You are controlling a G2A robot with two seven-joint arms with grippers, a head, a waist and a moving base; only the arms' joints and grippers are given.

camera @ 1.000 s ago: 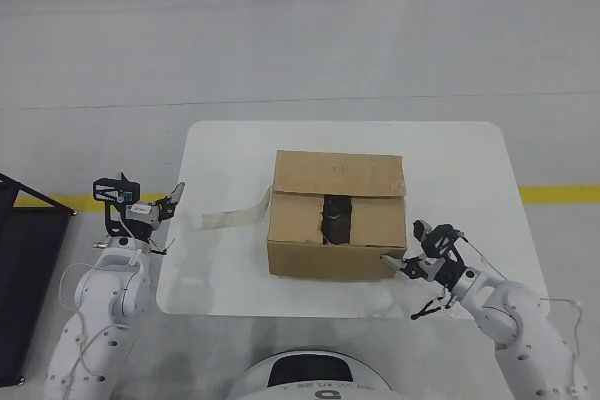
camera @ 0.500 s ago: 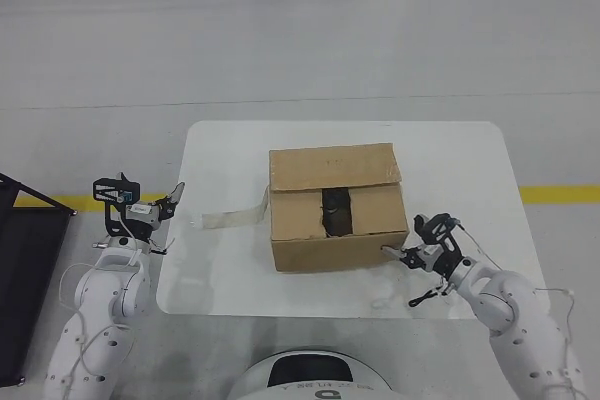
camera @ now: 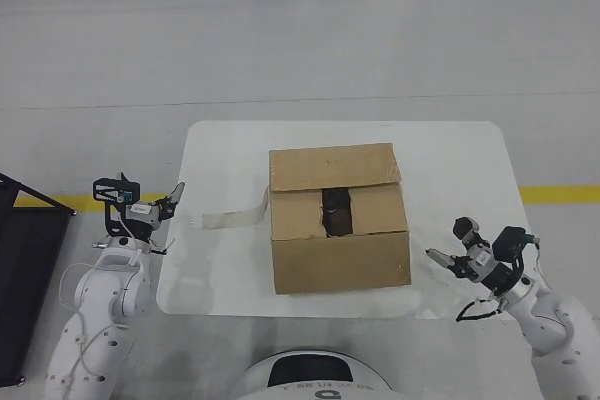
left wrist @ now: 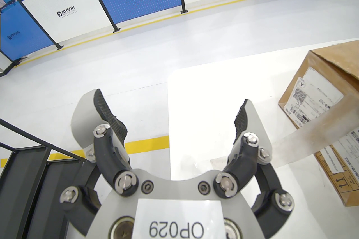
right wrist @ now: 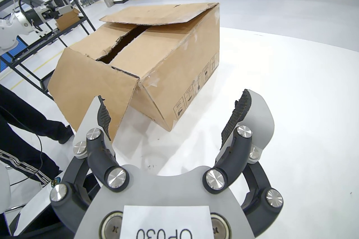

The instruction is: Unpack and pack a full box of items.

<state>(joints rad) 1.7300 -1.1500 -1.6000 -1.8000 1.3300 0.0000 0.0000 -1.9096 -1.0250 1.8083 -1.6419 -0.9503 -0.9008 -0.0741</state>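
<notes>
Right hand (right wrist: 174,104) released, low beside box (right wrist: 168,55) corner | left hand (left wrist: 171,108) released, by table (camera: 450,160) edge

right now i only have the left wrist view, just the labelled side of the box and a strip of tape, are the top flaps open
Observer: not fully. From above, two flaps lie across the top of the box with a dark gap between them.
Operator: ok and where's the other arm
Observer: the right gripper is open and empty, over the table off the box's near right corner, not touching it.
</notes>
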